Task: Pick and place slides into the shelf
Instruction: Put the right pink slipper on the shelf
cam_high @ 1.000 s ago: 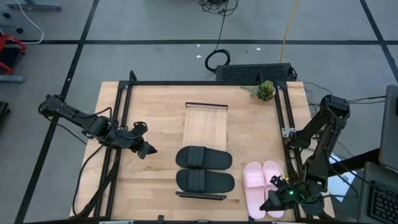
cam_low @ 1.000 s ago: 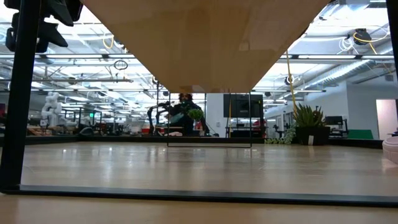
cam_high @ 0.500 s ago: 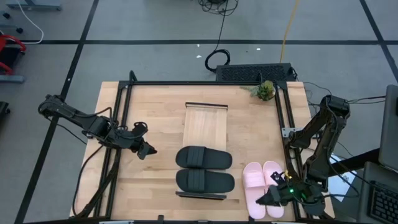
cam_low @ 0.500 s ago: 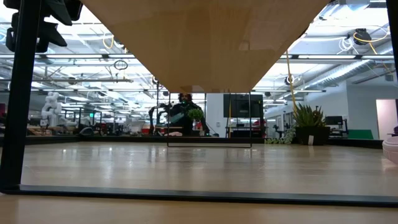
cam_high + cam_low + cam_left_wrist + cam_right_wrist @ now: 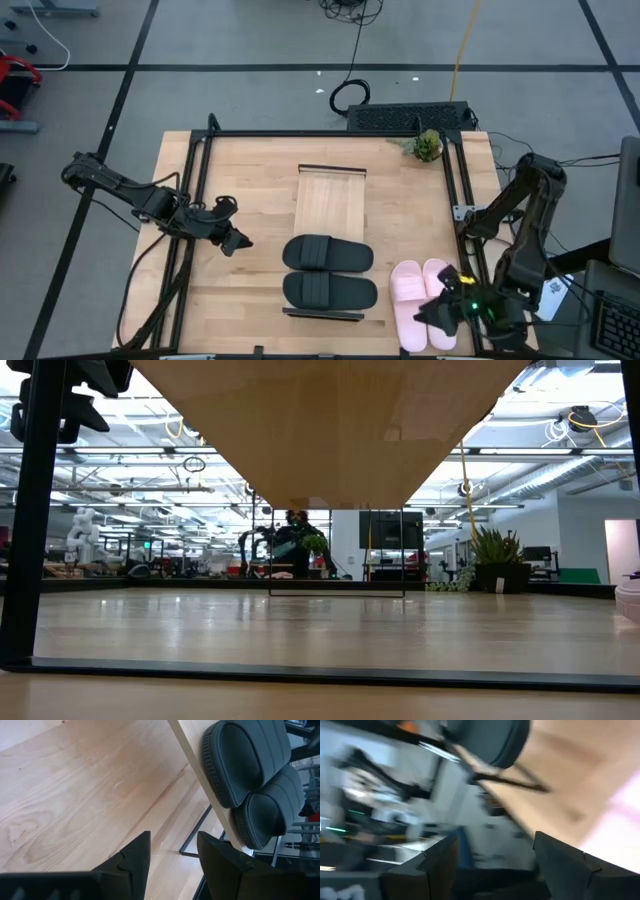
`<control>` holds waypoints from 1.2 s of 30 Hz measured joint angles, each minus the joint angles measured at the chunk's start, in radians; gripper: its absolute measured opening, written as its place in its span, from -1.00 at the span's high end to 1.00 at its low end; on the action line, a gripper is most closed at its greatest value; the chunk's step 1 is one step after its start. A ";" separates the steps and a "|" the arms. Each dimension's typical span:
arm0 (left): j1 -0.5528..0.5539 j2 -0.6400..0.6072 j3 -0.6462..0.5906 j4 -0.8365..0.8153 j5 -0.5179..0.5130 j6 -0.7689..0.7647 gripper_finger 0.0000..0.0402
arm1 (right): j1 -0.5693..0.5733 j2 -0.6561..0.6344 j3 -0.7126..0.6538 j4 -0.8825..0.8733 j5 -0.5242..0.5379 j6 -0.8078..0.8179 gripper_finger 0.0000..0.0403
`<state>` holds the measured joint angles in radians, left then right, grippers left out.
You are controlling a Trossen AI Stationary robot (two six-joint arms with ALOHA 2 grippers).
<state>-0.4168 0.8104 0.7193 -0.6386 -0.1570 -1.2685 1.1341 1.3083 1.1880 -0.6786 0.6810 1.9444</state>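
The two black slides [image 5: 328, 253] [image 5: 330, 291] lie side by side on the near half of the light-wood shelf [image 5: 331, 198]. The left wrist view shows the black slides [image 5: 245, 762] over the shelf's edge [image 5: 192, 755]. The pink pair [image 5: 412, 292] lies sole-down on the table near its right near corner. One pink slide [image 5: 630, 600] shows at the low view's edge. My right gripper [image 5: 428, 312] [image 5: 495, 837] is open above the pink pair's near ends. My left gripper [image 5: 240, 242] [image 5: 173, 836] is open over bare table, left of the shelf.
A small potted plant [image 5: 427, 145] stands at the far right corner. Black frame rails [image 5: 195, 200] [image 5: 457, 200] run along the table's left and right sides. Bare wood lies between the left gripper and the shelf, and on the shelf's far half.
My right gripper has moved a little toward the far edge over the pink pair, and its arm has swung slightly outward to the right. Nothing else has moved.
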 joint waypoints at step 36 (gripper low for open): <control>0.001 0.000 0.000 0.007 0.000 -0.023 0.20 | -0.159 0.439 0.419 -0.555 -0.633 -0.419 -0.23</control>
<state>-0.4156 0.8101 0.7193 -0.6316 -0.1574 -1.2911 0.9751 1.7477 1.6069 -1.2335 0.0484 1.5254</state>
